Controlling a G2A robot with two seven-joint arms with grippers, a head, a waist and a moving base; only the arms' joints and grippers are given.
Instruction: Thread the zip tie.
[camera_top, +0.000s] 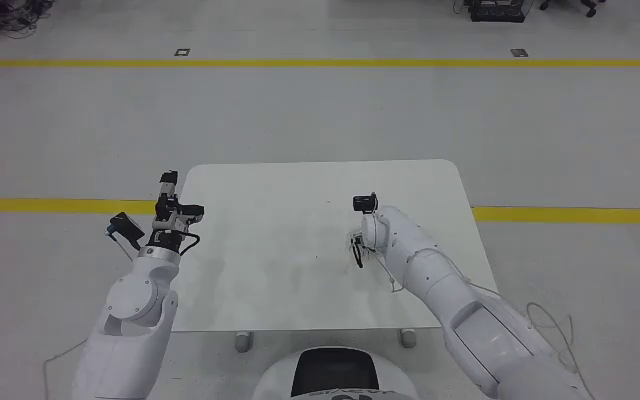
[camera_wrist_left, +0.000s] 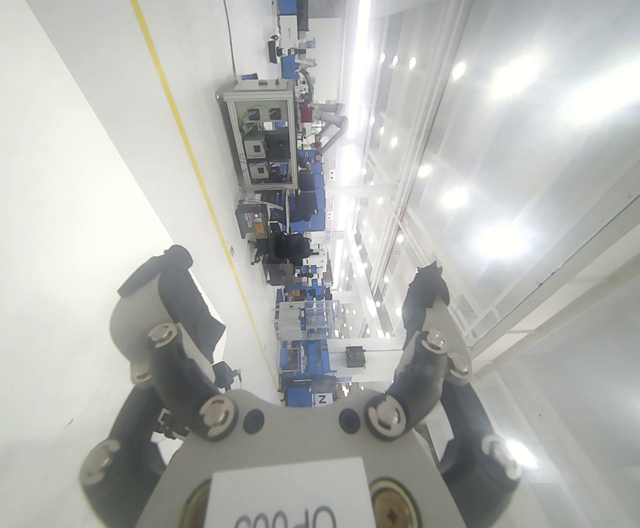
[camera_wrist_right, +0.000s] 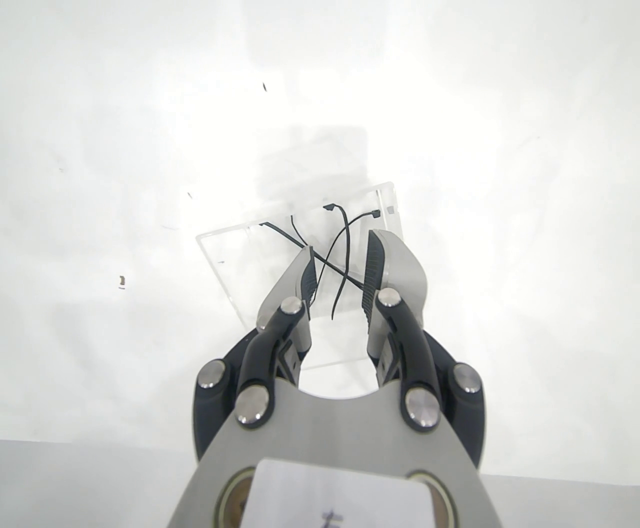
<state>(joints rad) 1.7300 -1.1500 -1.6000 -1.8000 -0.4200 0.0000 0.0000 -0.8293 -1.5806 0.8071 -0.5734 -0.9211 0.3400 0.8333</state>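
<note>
Three thin black zip ties (camera_wrist_right: 339, 250) lie crossed in a clear shallow tray (camera_wrist_right: 225, 260) on the white table. My right gripper (camera_wrist_right: 340, 245) hangs open just above them, one finger on each side of the crossing, nothing held. In the top view the right gripper (camera_top: 357, 250) is over the tray at the table's right middle, with a zip tie (camera_top: 357, 256) dark beneath it. My left gripper (camera_top: 177, 205) is raised at the table's left edge, pointing level along that edge; its fingers (camera_wrist_left: 170, 300) stand wide apart and hold nothing.
The white table (camera_top: 280, 260) is bare across its middle and left. A few dark specks (camera_wrist_right: 263, 87) mark the tabletop beyond the tray. Yellow floor lines (camera_top: 320, 63) run past the table.
</note>
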